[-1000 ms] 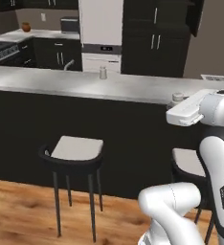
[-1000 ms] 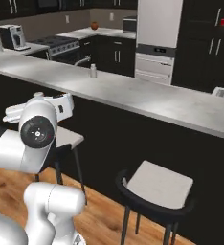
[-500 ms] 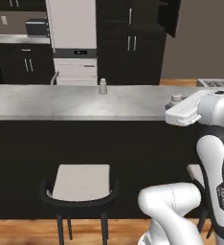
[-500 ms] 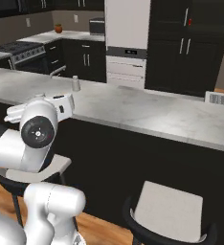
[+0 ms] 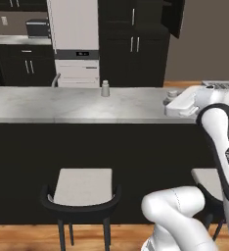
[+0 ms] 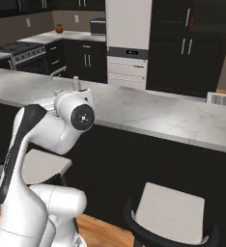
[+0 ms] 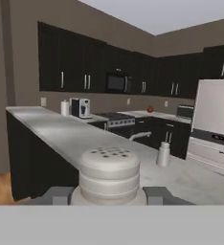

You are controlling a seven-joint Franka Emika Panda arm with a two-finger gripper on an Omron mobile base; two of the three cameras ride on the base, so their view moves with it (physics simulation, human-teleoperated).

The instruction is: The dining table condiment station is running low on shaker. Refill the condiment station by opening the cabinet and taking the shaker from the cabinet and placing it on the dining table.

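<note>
- Shaker sits between the gripper fingers, perforated cap up, upright; jaws closed against its body on both sides, so it's gripped.
- Left base view: same shaker peeks out at the front of the white hand, held over the near edge of the dining table, toward the table's right end.
- Whether its base touches the tabletop: cannot tell.
- Gripper sits at tabletop height, wrist roughly level.
- Second small pale shaker stands upright on the table's far side, left of the held one, well apart from it; also seen in the hand view and just behind the arm in the right base view.
- Table top is light grey marble over a black base; two stools with pale seats are tucked along its near side.
- Cabinet stands beyond the table, tall and black with silver bar handles; an upper door hangs open at its right.
- White-fronted appliance column is immediately left of the cabinet.
</note>
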